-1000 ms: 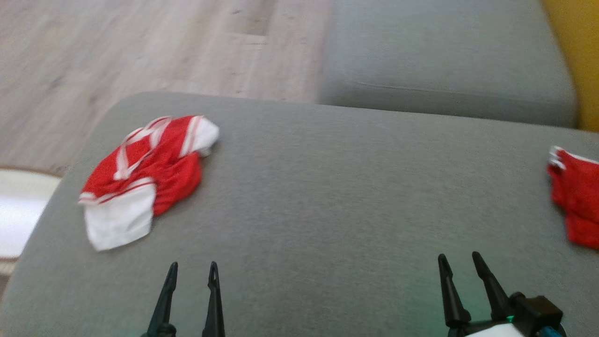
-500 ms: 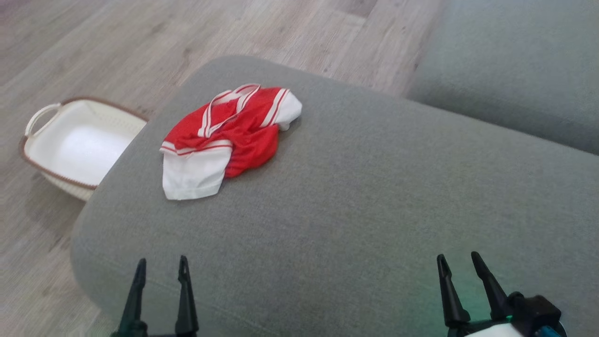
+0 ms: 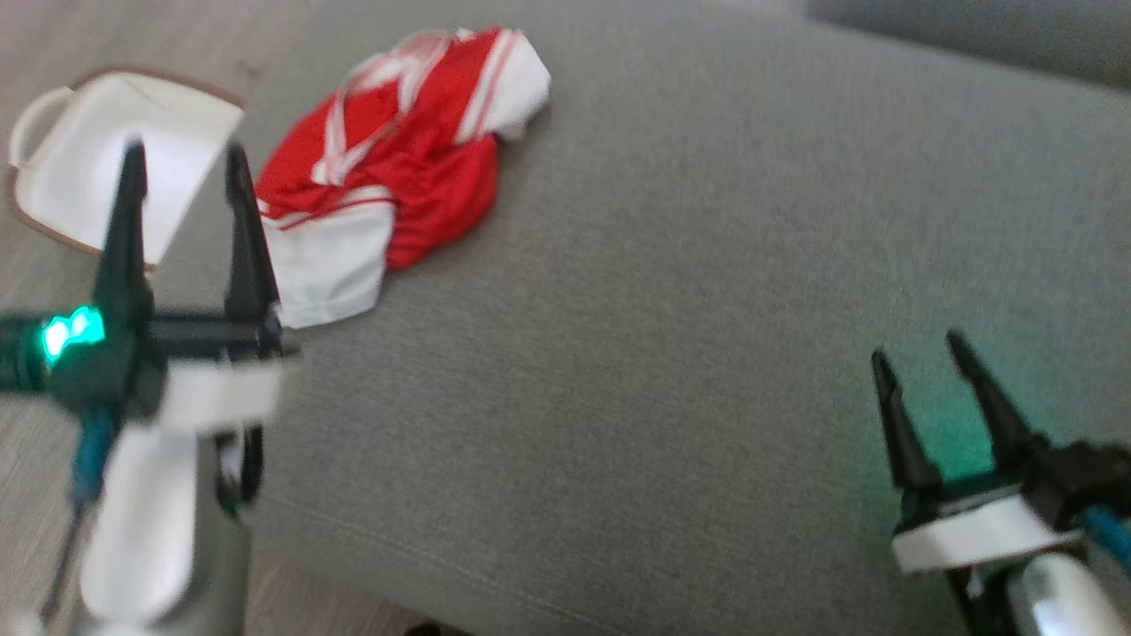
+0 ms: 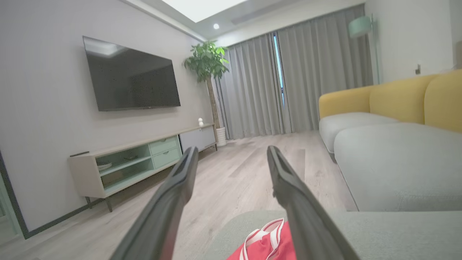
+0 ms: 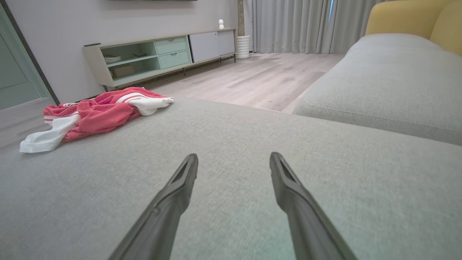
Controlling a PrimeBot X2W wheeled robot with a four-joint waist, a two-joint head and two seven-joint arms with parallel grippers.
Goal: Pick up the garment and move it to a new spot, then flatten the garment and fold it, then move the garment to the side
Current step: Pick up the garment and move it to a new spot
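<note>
Garment point(image 3: 389, 168), red and white, lies crumpled on the grey sofa cushion point(image 3: 663, 309) just beyond the left end effector point(image 3: 183, 148), whose fingers stand apart, holding nothing. The right end effector point(image 3: 917, 344) is likewise spread over the cushion. A white basket point(image 3: 53, 190) sits on the floor point(image 3: 106, 35) alongside, its pale inside showing.

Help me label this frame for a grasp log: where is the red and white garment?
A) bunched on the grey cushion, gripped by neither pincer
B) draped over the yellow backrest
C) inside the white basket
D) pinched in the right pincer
A: the garment lies bunched on the grey cushion, while the left pincer and right pincer both stand open and empty.
</note>
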